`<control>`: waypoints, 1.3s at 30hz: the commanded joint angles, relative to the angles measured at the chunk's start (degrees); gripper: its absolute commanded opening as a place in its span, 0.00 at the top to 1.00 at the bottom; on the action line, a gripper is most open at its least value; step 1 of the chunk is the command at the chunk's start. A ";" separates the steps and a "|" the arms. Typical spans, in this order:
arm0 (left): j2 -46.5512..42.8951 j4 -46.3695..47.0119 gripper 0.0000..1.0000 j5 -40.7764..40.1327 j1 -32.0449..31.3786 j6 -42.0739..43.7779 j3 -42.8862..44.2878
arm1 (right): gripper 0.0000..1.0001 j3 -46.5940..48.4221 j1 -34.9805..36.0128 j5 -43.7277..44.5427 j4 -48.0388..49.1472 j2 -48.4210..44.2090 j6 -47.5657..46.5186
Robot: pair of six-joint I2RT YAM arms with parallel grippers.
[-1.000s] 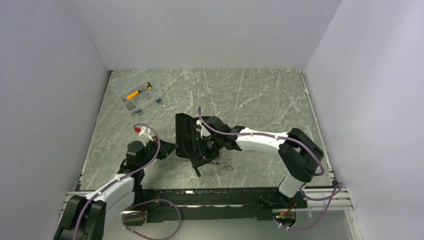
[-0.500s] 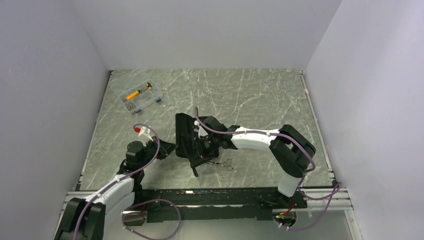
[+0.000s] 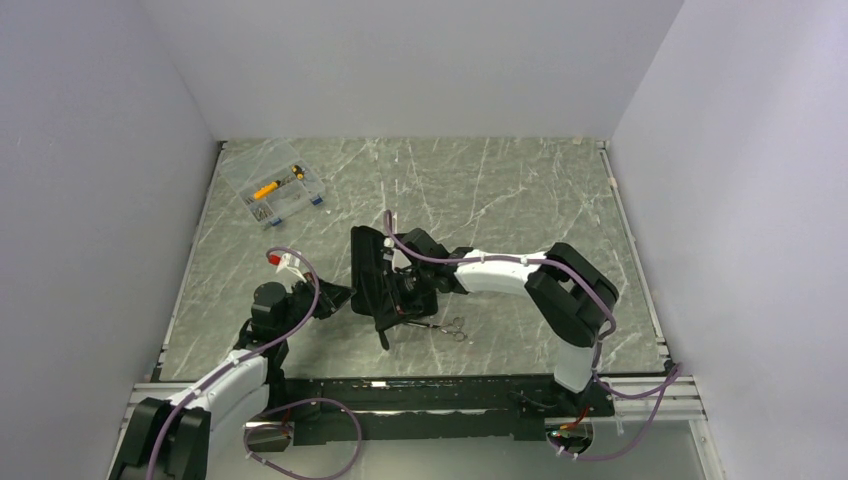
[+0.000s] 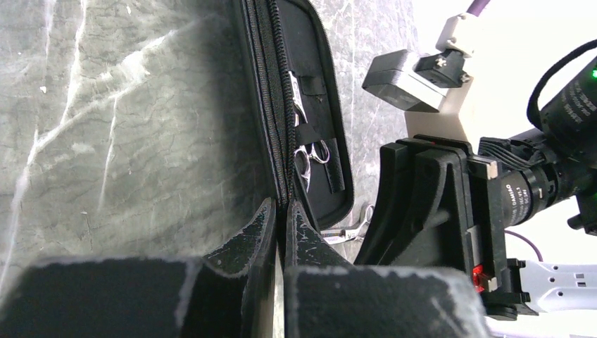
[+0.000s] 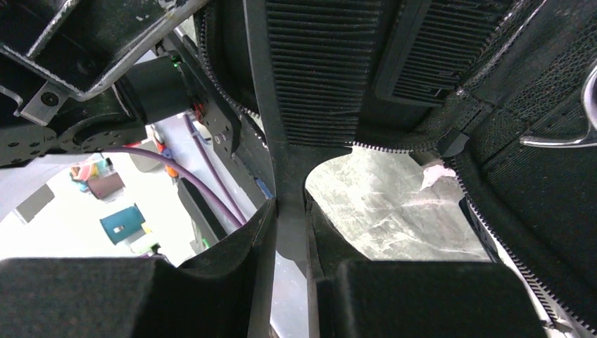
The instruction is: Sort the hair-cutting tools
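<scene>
We show the left end effector (image 4: 281,208) clenched on the zip case (image 4: 331,127) rim, apparently propping it open so the right end effector (image 5: 288,211), grasping the comb (image 5: 310,84), can seat it. One pocketed scissors (image 4: 310,155) sits inside; the loose scissors (image 3: 452,326) lies on the worktop (image 3: 520,200) just beside.

**Surface materials and finishes across the work area.**
We read the table (image 3: 520,200) as a smooth grey sheet with a stone pattern and a faint sheen. The black case (image 4: 313,84) is matt woven cloth edged by a toothed zip. The cased scissors (image 4: 310,153) are bright polished metal, as are the loose scissors (image 3: 452,327). The comb (image 5: 320,70) looks like matt black plastic, finely ribbed. The fingers (image 4: 246,243) of the left gripper (image 4: 281,208) are dull black plastic (scuffed and grainy along the edges). The clear box (image 3: 272,190) is glossy transparent plastic, and the arm shells (image 3: 505,272) are smooth white plastic.
</scene>
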 commanded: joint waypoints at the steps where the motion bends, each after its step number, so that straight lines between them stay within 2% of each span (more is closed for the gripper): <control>1: -1.65 1.87 1.00 1.70 0.21 1.83 -3.94 | 1.00 1.82 -0.53 -2.37 4.05 0.78 1.54; 7: -2.52 1.26 1.00 1.71 0.21 2.08 -3.98 | 1.00 0.98 -1.42 -2.41 5.94 0.97 2.12; 27: -1.91 1.90 1.00 2.97 0.21 2.49 -4.27 | 1.00 9.44 -4.18 -3.44 5.57 7.89 1.27; 39: -2.00 1.61 1.00 3.54 0.21 2.75 -4.30 | 1.00 9.38 -5.41 -5.89 13.52 9.49 5.93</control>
